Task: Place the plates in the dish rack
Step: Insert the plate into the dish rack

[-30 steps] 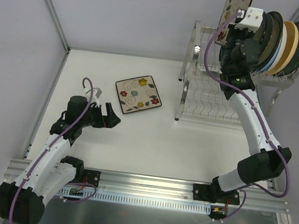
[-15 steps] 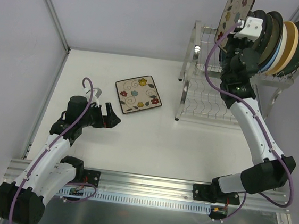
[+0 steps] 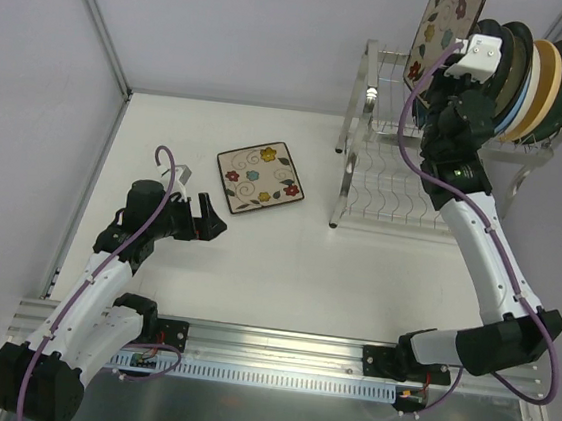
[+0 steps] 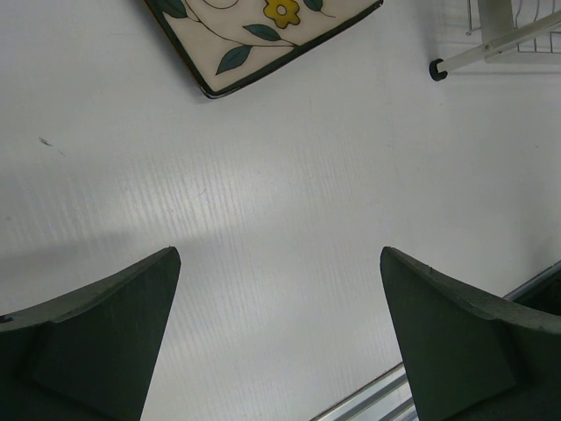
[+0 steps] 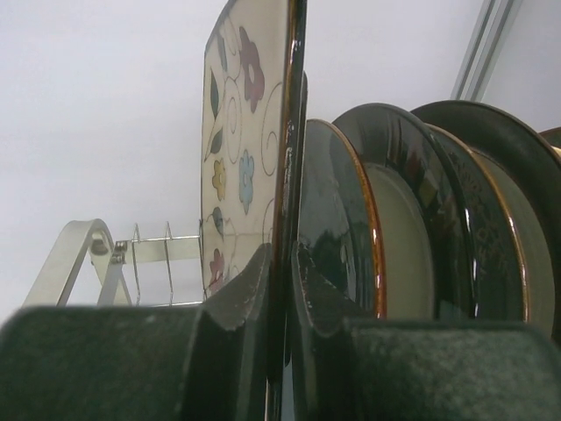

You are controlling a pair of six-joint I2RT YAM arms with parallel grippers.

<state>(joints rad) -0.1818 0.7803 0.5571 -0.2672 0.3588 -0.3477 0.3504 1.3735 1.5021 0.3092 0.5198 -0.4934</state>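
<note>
Two square floral plates: the upright plate [image 5: 237, 158] is clamped at its near edge by my right gripper [image 5: 282, 263], over the upper shelf of the dish rack [image 3: 383, 196], just left of the round plates [image 3: 536, 81] standing there. The flat plate [image 3: 258, 176] lies on the table [image 3: 285, 271], near my left gripper [image 3: 214, 222], whose jaws are spread wide, holding nothing.

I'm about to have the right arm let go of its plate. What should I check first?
1. Grip: right gripper shut on the held square plate: ok.
2. Pose: held square plate upright beside the round plates: ok.
3. Seating: its lower edge in a dish rack slot: cannot tell.
4. Other arm: left gripper open, apart from the table plate: ok.
5. Loading finished: not ok, table plate lies flat.
</note>
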